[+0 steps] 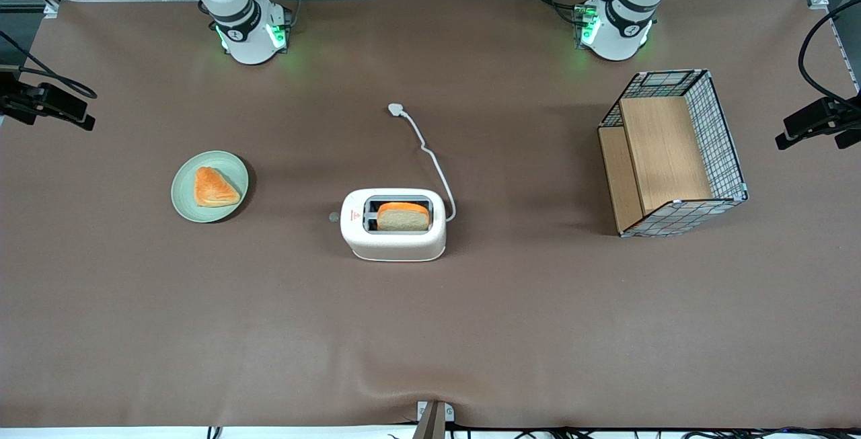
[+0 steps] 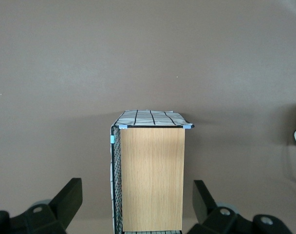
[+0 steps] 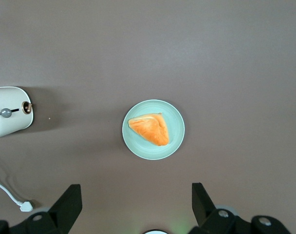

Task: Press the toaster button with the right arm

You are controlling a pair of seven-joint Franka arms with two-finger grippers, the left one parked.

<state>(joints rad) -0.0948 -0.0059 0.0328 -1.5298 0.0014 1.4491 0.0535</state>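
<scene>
The white toaster (image 1: 393, 241) stands mid-table with a bread slice (image 1: 402, 217) in one slot. Its small pale grey button (image 1: 333, 217) sticks out of the end that faces the working arm's end of the table. The right wrist view shows that end of the toaster (image 3: 11, 105) and the button (image 3: 6, 113) on a dark slot. The right arm's base (image 1: 249, 29) stands at the table's back edge; its gripper is at the left edge of the front view. In the right wrist view the gripper (image 3: 136, 187) hangs open and empty high above the table, over the plate and well away from the toaster.
A green plate (image 1: 185, 190) holding a triangular piece of toast (image 1: 214, 187) lies toward the working arm's end; the plate also shows in the right wrist view (image 3: 175, 136). The white cord (image 1: 437, 163) runs to a plug (image 1: 395, 109). A wire-and-wood basket (image 1: 672, 153) lies toward the parked arm's end.
</scene>
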